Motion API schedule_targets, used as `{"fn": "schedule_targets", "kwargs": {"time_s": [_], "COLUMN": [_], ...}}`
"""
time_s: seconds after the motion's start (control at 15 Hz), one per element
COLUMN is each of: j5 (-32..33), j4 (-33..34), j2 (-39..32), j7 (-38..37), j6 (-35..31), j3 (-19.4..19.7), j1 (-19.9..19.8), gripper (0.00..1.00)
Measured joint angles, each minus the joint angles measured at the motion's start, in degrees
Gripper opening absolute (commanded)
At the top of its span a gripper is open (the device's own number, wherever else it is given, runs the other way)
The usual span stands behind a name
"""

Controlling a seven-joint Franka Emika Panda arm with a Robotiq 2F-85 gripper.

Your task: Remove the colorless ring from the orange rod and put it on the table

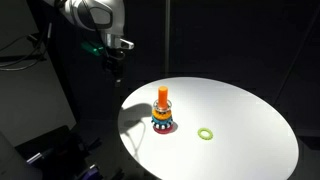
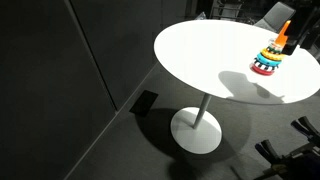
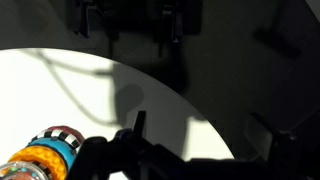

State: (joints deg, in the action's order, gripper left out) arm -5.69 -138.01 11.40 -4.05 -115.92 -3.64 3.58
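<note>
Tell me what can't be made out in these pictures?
1. Clear ring: too small and glassy in both exterior views to make out in fine detail on the orange rod.
2. Jaws: at the end of the arm, dark on dark in an exterior view; only a silhouette in the wrist view. They are open.
3. Stack of coloured rings: cut off by the wrist view's lower left edge.

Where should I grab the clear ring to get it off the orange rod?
Probably by its outer rim, on two opposite sides, coming straight down from above. The clear ring sits around the upright orange rod, atop the coloured rings, so it can only slide off upward.
</note>
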Motion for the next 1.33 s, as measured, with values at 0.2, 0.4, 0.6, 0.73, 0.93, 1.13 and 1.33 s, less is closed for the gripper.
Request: {"fn": "schedule_targets", "kwargs": {"time_s": [0.2, 0.4, 0.6, 0.73, 0.93, 1.13, 1.33], "j5": [0.0, 0.0, 0.0, 0.3, 1.9, 3.7, 6.0], "j4": [0.2, 0.2, 0.2, 0.4, 1.3, 2.3, 2.7], "j2": [0.0, 0.0, -0.2, -0.8, -2.4, -3.8, -4.5], "j7": [0.0, 0.0, 0.0, -0.4, -2.6, -5.7, -9.6], "j6": [0.0, 0.0, 0.0, -0.4, -2.2, -4.2, -6.1], "j3": [0.0, 0.0, 0.0, 0.0, 0.0, 0.2, 0.8], "j1": [0.0, 0.0, 0.0, -0.1, -0.5, -1.3, -2.5], "gripper": [1.0, 1.0, 1.0, 1.0, 1.0, 1.0, 1.0]}}
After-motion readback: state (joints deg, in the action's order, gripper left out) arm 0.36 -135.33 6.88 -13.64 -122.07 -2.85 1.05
